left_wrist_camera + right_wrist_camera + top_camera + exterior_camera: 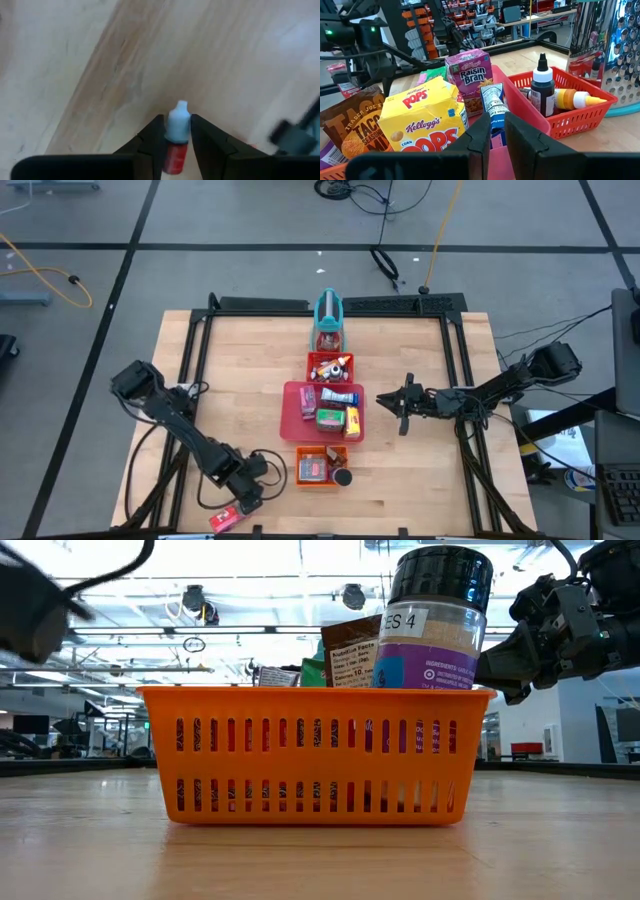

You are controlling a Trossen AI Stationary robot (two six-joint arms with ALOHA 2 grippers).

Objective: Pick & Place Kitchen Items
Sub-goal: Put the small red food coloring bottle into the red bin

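My left gripper [177, 137] is near the table's near-left edge [238, 505], part open around a tiny red bottle with a white cap [177, 127]. My right gripper [497, 132] is shut and hovers just right of the big red tray [292, 420], well above its rim and touching nothing. That tray holds a yellow Pops box [422, 122], a pink-purple Raisin Bran box [470, 75] and a blue-white box [492, 105]. Small bottles [542, 85] stand in the small red tray [330, 367]. The dark purple can [435, 625] stands in the orange tray [315, 755]. My left gripper does not yet pinch the tiny red bottle between the two fingers. The bottle lies along the fingers, and its cap [179, 117] sticks out past the fingertips over the wooden table. It rests on the table.
The three trays sit in a row down the table's middle [320, 467], with the upright teal stand [329, 315] at the far end. A metal grater [600, 45] rises beside the small red tray. Bare wood lies left and right of the row. Black rails frame the table.
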